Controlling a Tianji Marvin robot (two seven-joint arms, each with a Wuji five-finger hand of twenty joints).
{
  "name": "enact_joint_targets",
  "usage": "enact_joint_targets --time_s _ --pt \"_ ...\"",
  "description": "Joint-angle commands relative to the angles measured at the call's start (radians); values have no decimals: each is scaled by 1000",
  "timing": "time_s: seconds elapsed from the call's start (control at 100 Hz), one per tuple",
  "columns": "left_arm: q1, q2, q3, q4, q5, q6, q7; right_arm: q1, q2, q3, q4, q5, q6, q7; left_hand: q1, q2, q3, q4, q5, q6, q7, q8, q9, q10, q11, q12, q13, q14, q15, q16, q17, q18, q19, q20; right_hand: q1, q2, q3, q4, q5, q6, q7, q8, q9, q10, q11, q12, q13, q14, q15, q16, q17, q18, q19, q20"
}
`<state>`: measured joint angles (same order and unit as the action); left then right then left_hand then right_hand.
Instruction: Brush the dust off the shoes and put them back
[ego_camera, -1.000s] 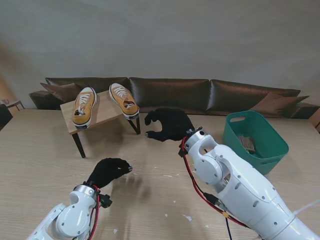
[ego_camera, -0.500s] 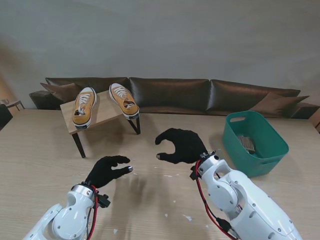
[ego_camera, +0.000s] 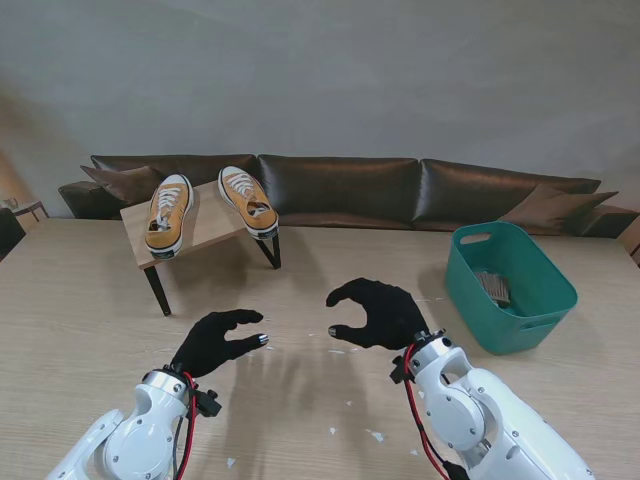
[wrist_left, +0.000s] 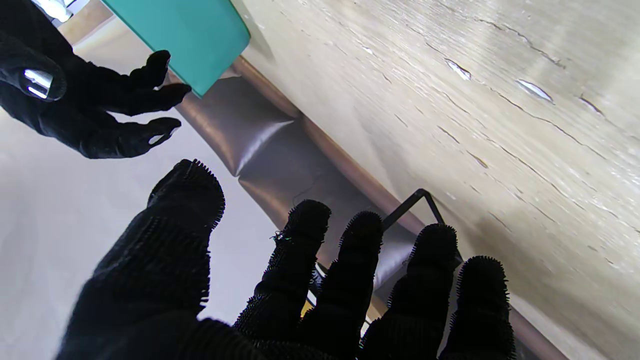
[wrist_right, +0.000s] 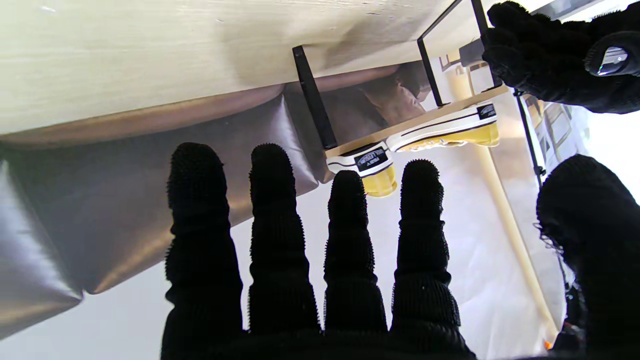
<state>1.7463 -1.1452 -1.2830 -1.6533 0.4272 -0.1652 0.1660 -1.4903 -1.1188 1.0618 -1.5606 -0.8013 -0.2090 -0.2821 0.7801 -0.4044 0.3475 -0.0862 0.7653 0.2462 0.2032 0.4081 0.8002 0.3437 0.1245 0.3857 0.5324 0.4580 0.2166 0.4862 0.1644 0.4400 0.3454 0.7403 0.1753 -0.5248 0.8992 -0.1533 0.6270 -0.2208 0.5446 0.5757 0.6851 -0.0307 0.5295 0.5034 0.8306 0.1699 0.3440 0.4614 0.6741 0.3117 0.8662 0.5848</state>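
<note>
Two yellow canvas shoes with white laces rest on a small wooden rack (ego_camera: 212, 228) at the far left: one shoe (ego_camera: 168, 213) on the left, the other shoe (ego_camera: 247, 199) on the right. The right wrist view shows both shoes (wrist_right: 440, 131) from the heel side. My left hand (ego_camera: 214, 340) in its black glove hovers over the table nearer to me, fingers apart, holding nothing. My right hand (ego_camera: 378, 312) is beside it, to its right, also open and holding nothing. In the left wrist view the right hand (wrist_left: 85, 107) shows beyond my left fingers (wrist_left: 310, 260).
A teal basket (ego_camera: 511, 283) with a grey object inside stands at the right. A dark brown sofa (ego_camera: 340, 190) runs along the table's far edge. Small white flecks (ego_camera: 374, 435) lie scattered on the wooden table top between and in front of my hands.
My right hand has drawn back from near the rack toward me and to the right. The left hand's fingers have spread out. The shoes have not moved.
</note>
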Motion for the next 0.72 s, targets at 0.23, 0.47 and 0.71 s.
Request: enact_joint_targets --time_s 0.23,0.47,0.71 --pt "-7 2 4 7 0 -15 -30 -24 -5 21 19 30 7 29 12 32 -29 26 -53 -41 -29 -20 -80 -28 -24 -25 -76 -39 -50 -31 -15 -21 -68 17 19 24 -14 36 -53 -5 -19 -17 -62 7 -15 -22 -48 -5 -13 -13 -379 2 -30 0" --pt "-10 4 2 17 6 -38 -31 -24 -1 25 24 29 1 46 11 32 -36 27 -75 -49 -39 -30 -119 -37 -35 -46 -102 -53 -73 -54 -29 -33 -100 -2 19 15 -14 36 -79 12 -35 -24 -82 13 -15 -27 -61 -6 -13 -17 -387 -2 -38 1" --pt "-5 3 0 14 11 -40 -27 -20 -2 22 27 44 4 54 13 33 -40 28 -75 -52 -38 -34 -118 -39 -32 -51 -102 -53 -71 -59 -30 -33 -104 -6 22 11 -14 36 -89 18 -42 -30 -94 17 -11 -30 -72 -2 -13 -19 -396 -4 -45 1"
